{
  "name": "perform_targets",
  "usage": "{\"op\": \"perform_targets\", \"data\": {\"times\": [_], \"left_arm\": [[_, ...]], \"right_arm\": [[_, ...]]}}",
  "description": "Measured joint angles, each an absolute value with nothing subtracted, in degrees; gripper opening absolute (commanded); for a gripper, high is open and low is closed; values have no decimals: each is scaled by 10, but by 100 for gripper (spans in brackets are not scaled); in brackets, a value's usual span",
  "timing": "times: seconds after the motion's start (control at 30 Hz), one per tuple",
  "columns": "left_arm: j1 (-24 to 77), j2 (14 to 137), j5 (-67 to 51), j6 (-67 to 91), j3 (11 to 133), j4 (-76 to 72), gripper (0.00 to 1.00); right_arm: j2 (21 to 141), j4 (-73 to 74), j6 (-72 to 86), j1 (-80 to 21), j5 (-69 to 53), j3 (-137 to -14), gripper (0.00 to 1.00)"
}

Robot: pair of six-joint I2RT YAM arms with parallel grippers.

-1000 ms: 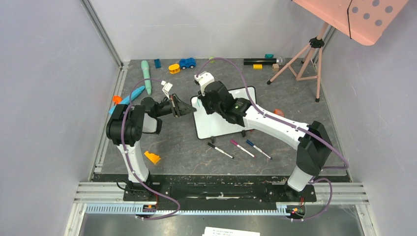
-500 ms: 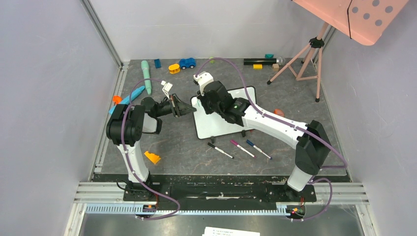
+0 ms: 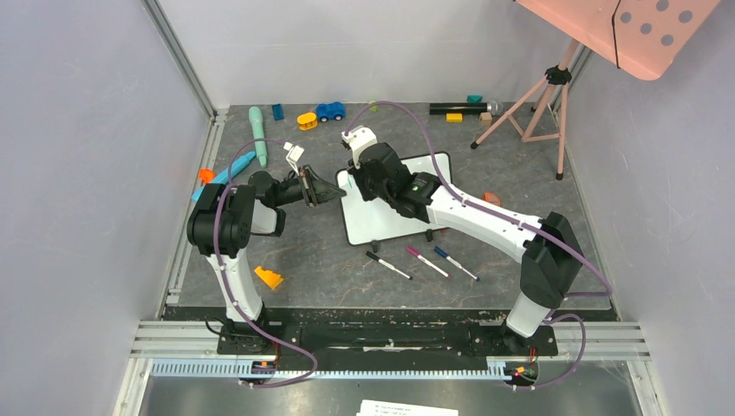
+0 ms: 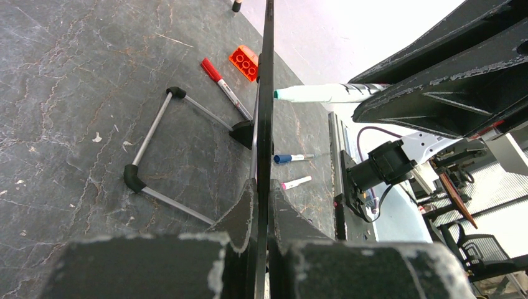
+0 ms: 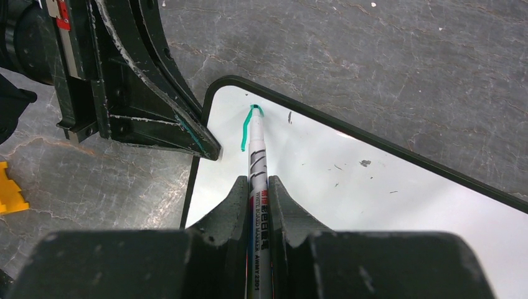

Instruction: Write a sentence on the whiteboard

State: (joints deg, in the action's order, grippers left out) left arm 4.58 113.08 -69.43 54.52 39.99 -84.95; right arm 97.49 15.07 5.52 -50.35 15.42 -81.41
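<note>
The whiteboard [image 3: 386, 224] lies tilted on the table, its far edge raised. My left gripper [image 3: 334, 189] is shut on the board's black frame, which the left wrist view shows edge-on [image 4: 266, 93] between the fingers [image 4: 262, 184]. My right gripper [image 3: 360, 178] is shut on a white board marker [image 5: 256, 156] with a teal tip. The tip touches the board [image 5: 373, 199] near its corner. Of the sentence only one short curved teal stroke [image 5: 245, 131] shows; no words are readable. The marker also shows in the left wrist view [image 4: 324, 93].
Three capped markers [image 3: 387, 265] [image 3: 427, 262] [image 3: 455, 263] lie in front of the board. A yellow-orange piece [image 3: 268, 277] lies near the left arm. Toys, including a blue car [image 3: 329, 111], line the back. A tripod [image 3: 537, 104] holding a pink dotted panel stands back right.
</note>
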Motion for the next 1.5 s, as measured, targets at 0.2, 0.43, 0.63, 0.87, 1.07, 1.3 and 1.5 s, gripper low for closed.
{"op": "perform_targets", "data": {"times": [0.2,0.43,0.63,0.87,1.07,1.3,1.5], "left_arm": [[46,1131,-693,545,400,-849,2],[46,1131,-693,545,400,-849,2],[46,1131,-694,545,399,-849,2],[46,1131,-694,545,399,-849,2],[46,1131,-693,545,399,-849,2],[46,1131,-694,545,399,-849,2],[46,1131,-694,545,399,-849,2]], "right_arm": [[969,145,57,-501,156,-802,0],[953,144,60,-495,164,-784,0],[948,143,60,-492,163,-778,0],[944,142,62,-490,147,-768,0],[943,143,64,-490,126,-760,0],[943,142,66,-489,108,-758,0],[946,140,69,-489,98,-758,0]]}}
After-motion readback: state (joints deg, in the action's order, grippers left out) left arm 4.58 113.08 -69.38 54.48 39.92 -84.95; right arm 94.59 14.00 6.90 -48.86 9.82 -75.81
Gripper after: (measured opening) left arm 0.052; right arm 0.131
